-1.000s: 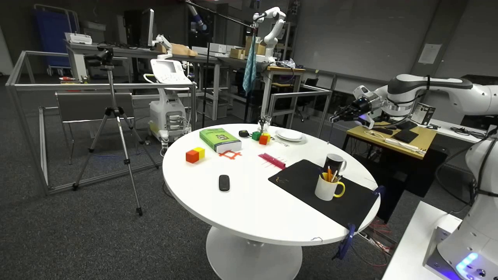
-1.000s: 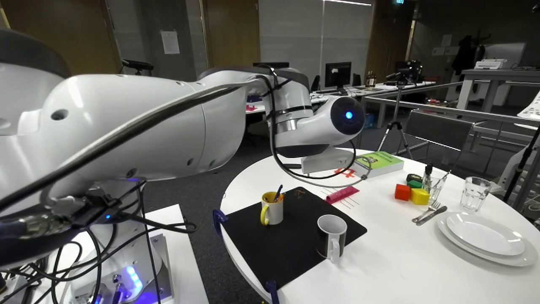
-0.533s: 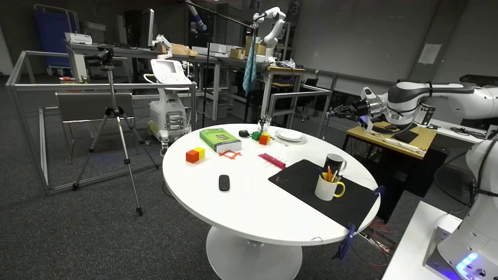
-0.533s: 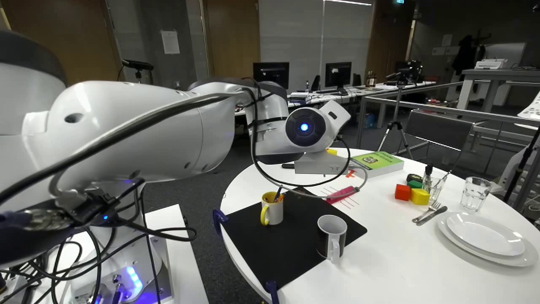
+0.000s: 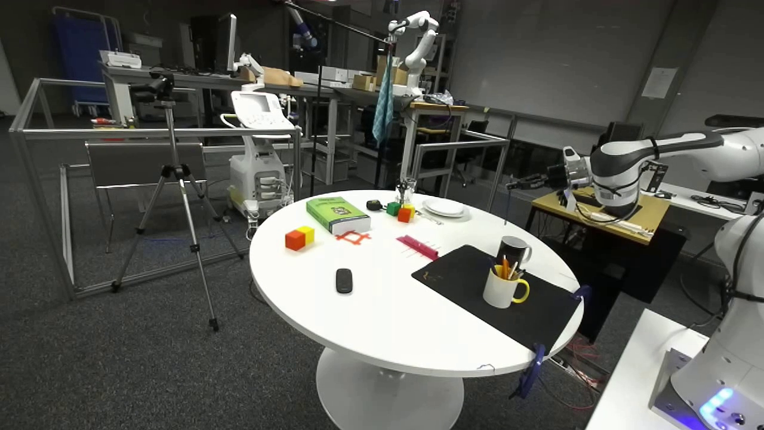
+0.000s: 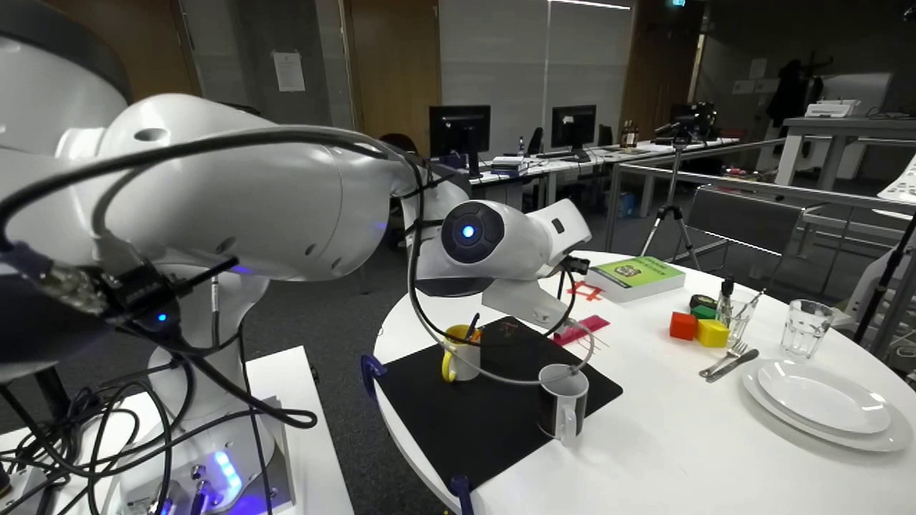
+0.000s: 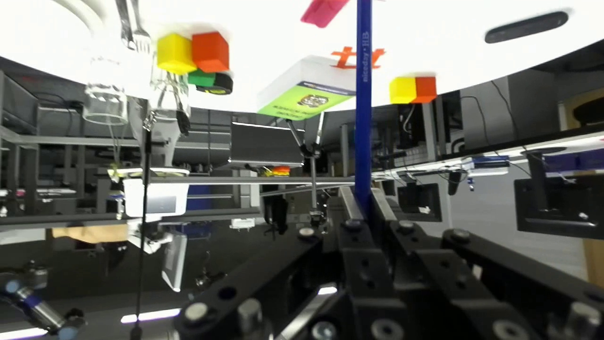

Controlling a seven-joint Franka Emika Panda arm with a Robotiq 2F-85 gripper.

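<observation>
Lettering that reads "niceday · HB" runs along a slim blue pencil (image 7: 363,123) held in the black metal pincer (image 7: 364,200), whose tips are narrowed onto it from both sides. An exterior view has the pencil hanging almost upright in the air, its lower end apart from a white-handled black mug (image 5: 509,252) seen beneath it. That mug stands along one side of a thin black rectangular mat (image 6: 458,429), which reaches the edge of the round white bench (image 5: 388,334) nearest the white robot base (image 5: 725,373); blue clamps (image 6: 461,493) grip that edge at the mat's corners. Also on the mat is a white mug (image 5: 497,291) with a yellow handle and inside, holding pens (image 5: 505,267). A long pink strip (image 5: 419,246) lies near the mat. Toward the opposite edge lies a thick green-covered book (image 5: 338,209); print shows on its cover, too small to read. A red cube (image 5: 295,240) and a yellow cube (image 5: 307,233) touch each other near that edge. Elsewhere along the bench's edge sit two stacked white plates (image 6: 823,393), with a metal fork (image 6: 724,359), a metal knife (image 6: 734,365) and a clear glass tumbler (image 6: 806,327) beside them.
</observation>
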